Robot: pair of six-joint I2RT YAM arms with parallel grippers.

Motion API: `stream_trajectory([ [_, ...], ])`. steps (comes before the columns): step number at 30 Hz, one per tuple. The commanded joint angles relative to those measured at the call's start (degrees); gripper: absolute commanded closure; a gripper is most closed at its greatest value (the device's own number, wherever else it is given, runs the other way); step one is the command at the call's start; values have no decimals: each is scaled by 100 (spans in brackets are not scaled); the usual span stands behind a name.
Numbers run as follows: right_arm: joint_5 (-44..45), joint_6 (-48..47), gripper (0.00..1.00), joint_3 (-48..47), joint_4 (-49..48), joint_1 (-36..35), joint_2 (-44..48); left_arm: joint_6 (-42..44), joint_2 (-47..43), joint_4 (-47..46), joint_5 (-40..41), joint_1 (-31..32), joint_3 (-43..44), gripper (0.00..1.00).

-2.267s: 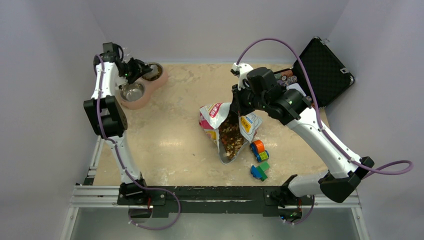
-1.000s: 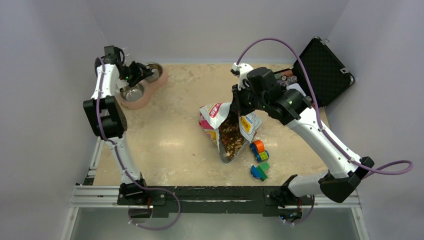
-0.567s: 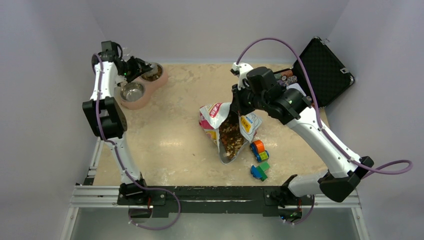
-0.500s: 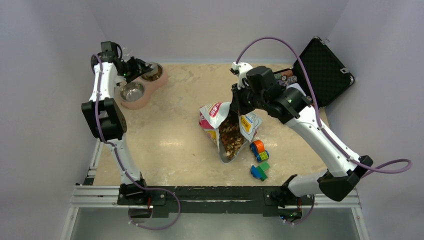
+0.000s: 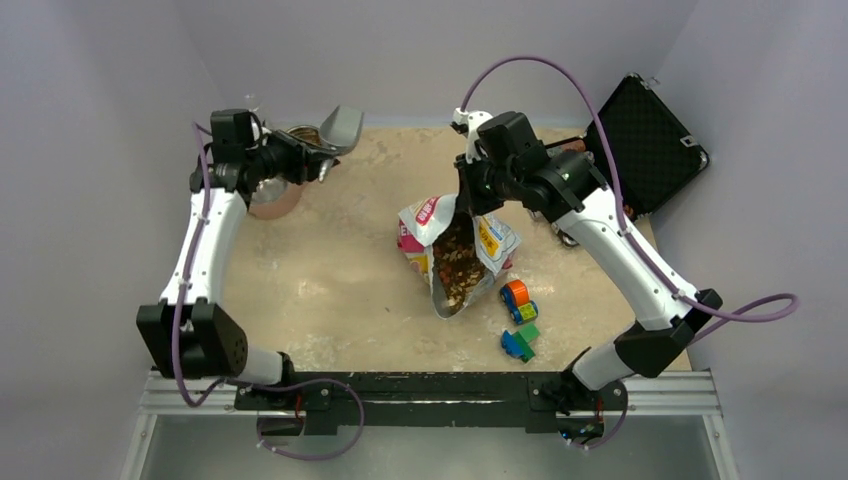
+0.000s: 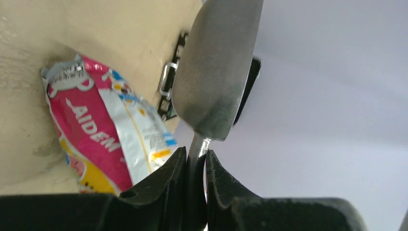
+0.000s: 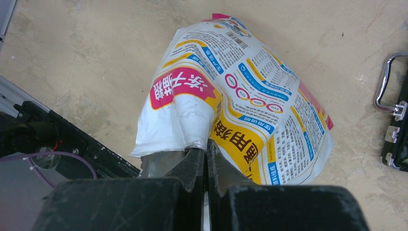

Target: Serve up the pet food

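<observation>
Metal scoop [image 5: 340, 125] near the far-left corner, pet food [image 5: 455, 262] mid-desk to its right
The left gripper [image 6: 192, 166] clamps the scoop's handle; the right gripper [image 7: 206, 154] (nearer the food) pinches the rim of the bag [image 7: 250, 96], which lies far-to-near.

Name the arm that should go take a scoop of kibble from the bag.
Left. The left gripper clamps the metal scoop and is free to travel; the right gripper pinches the rim of the bag, holding it open on the kibble.
</observation>
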State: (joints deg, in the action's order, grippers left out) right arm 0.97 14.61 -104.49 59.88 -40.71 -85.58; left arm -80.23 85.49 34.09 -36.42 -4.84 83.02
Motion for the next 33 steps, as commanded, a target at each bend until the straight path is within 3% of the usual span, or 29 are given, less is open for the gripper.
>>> stream_trajectory([
  [1,55,213,100,-739,-485,-17,52,1708,-1265,-700,-633,558,-856,100],
  [5,150,130,100,-909,-473,-18,-140,2283,-2468,-363,-1053,991,-1586,100],
  [10,250,16,100,-1370,-416,-21,-512,3291,-3647,1628,-895,1465,-1607,100],
  [14,255,122,100,-1706,-379,-20,-762,3272,-4479,2708,-851,1482,-1653,100],
  [18,158,398,100,-2034,-314,-23,-971,3045,-4868,3206,-945,1539,-2107,100],
  [23,143,477,100,-2136,-418,-25,-974,2760,-4657,3244,-637,1999,-2244,100],
  [28,-47,515,100,-1905,-617,-33,-859,2405,-3960,2812,-90,3125,-1643,100],
  [33,-75,478,100,-1839,-677,-104,-780,2110,-3573,2745,223,3705,-1331,100],
])
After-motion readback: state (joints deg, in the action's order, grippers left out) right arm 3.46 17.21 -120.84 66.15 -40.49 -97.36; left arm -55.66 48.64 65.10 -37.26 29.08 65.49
